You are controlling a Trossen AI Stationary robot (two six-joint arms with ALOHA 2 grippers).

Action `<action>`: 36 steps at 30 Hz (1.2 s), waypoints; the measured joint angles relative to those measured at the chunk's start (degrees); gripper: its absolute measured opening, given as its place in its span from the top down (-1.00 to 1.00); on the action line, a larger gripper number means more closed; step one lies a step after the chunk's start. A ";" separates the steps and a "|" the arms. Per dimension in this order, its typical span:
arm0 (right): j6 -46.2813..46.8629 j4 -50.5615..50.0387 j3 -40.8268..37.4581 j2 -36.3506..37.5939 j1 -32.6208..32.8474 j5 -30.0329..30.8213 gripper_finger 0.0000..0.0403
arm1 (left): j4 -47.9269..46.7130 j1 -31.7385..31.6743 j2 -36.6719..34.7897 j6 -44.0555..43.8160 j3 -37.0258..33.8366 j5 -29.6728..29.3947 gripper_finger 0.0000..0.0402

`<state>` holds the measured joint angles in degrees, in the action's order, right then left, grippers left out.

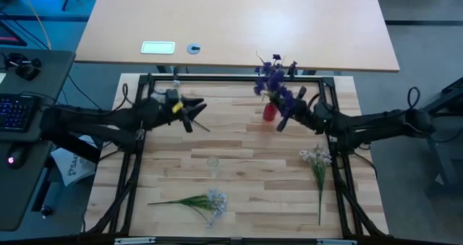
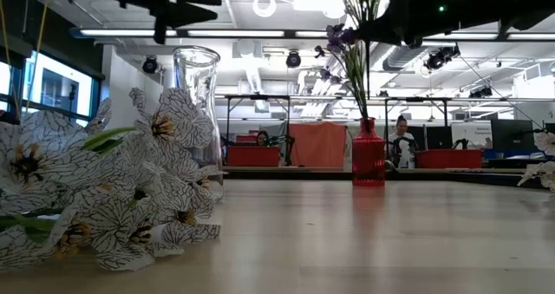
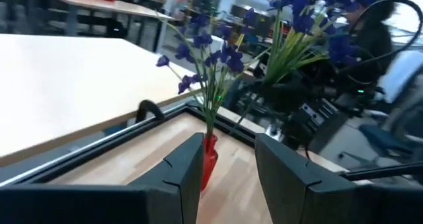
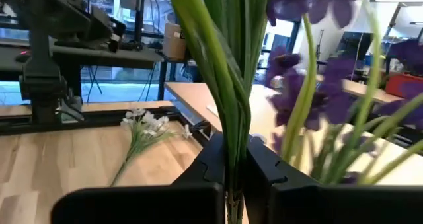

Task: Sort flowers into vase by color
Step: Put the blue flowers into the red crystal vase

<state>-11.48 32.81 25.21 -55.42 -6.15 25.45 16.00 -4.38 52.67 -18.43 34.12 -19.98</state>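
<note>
A: How was the right tool (image 4: 232,178) set?

B: Its fingers were pinched narrow on the green stems of a purple sprig (image 1: 273,77), holding it just beside the purple flowers in the red vase (image 1: 270,112) at the far side of the desk (image 1: 246,158).

A: And the left tool (image 3: 228,174)?

B: It hung apart from the vase, over the far left of the desk. Its fingers stood moderately open with nothing between them.

A: Where were the other flowers?

B: One white sprig (image 1: 318,165) lay at the right edge and another white bunch (image 1: 199,200) near the front. The clear glass vase (image 2: 197,112) stood mid-desk with nothing in it.
</note>
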 joint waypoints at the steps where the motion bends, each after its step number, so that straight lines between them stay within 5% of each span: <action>1: 0.04 -0.57 0.00 0.76 -0.78 -0.67 0.95 | 0.10 -2.26 0.32 0.07 -0.01 3.71 0.38; 7: 2.53 -3.15 0.00 2.12 -5.52 -9.05 0.96 | 1.54 -11.49 3.29 -2.27 -0.01 18.57 0.38; 15: 2.79 -5.35 0.00 2.65 -11.60 -18.94 0.96 | 6.52 -12.81 6.01 -5.50 -0.01 19.56 0.38; 25: 6.47 -13.12 0.05 11.68 -12.54 -48.59 0.96 | 7.00 -12.76 6.05 -3.53 -0.01 19.48 0.40; 31: -5.28 -34.42 0.10 18.55 -15.47 -49.71 0.97 | 7.03 -12.25 6.05 -4.05 -0.01 18.99 0.43; 36: -7.54 -35.21 0.07 19.09 -20.87 -49.78 0.97 | 7.01 -11.60 6.05 -6.13 -0.01 14.89 0.43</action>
<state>-19.02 -2.40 25.28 -36.33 -27.02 -24.32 23.00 -15.98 58.72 -24.56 34.11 -5.09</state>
